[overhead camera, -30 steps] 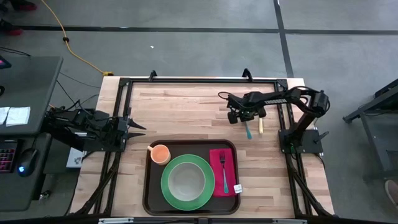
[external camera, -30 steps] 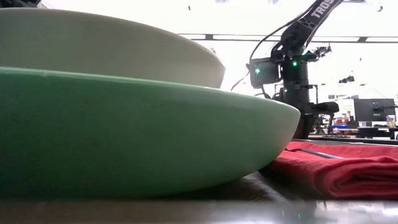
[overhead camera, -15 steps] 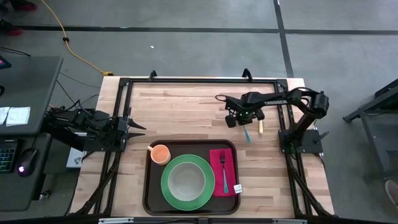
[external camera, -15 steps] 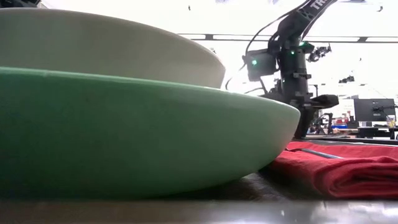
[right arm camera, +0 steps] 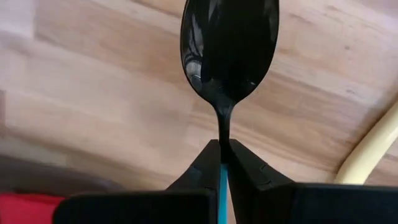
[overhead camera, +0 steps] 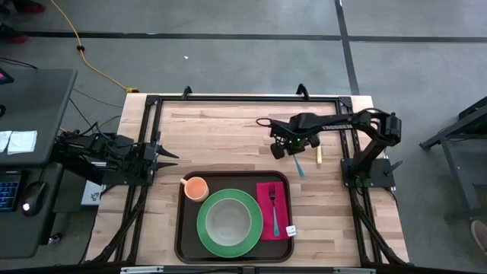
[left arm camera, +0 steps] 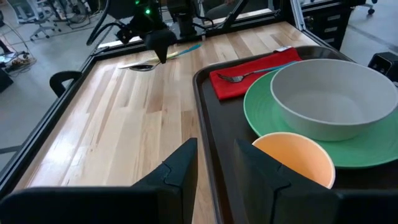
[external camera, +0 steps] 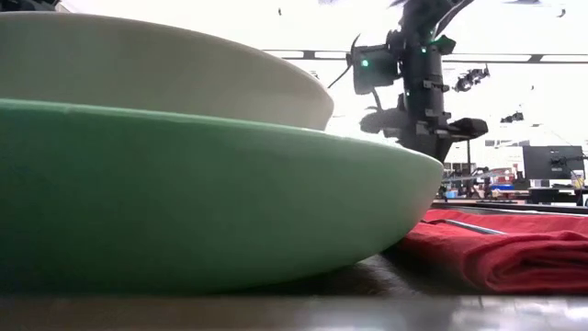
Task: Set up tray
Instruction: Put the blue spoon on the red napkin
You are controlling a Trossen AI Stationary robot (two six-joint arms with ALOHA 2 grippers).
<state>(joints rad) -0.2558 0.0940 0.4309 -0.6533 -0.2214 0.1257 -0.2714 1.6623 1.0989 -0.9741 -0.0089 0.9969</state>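
Table (overhead camera: 228, 129): pale wooden top inside a black metal frame (overhead camera: 243, 98).

Tray (overhead camera: 185, 242): dark brown, rounded corners, raised rim; lies at the near middle of the table. The right gripper hangs above bare wood just beyond the tray's far right corner, not over it; the left gripper sits just off the tray's far left corner, above the table top.

Plate (overhead camera: 205, 227): green, round, in the middle of the tray.

Bowl (overhead camera: 227, 221): grey-white, seated on the plate.

Napkin (overhead camera: 266, 199): red, on the right part of the tray, touching the plate's edge.

Cup (overhead camera: 196, 188): orange, at the tray's far left corner, just beside the plate.

Fork (overhead camera: 272, 206): metal, lying lengthwise on the napkin.

Spoon (right arm camera: 229, 46): dark bowl, blue handle, clear of the table, carried with its bowl pointing forward.

Yellowish utensil (overhead camera: 319, 155): on the wood beside the right gripper.

Right gripper (right arm camera: 224, 148): fingers clamped on the spoon's thin neck.

Left gripper (left arm camera: 213, 159): waiting at the table's left edge, fingers parted, nothing between them.
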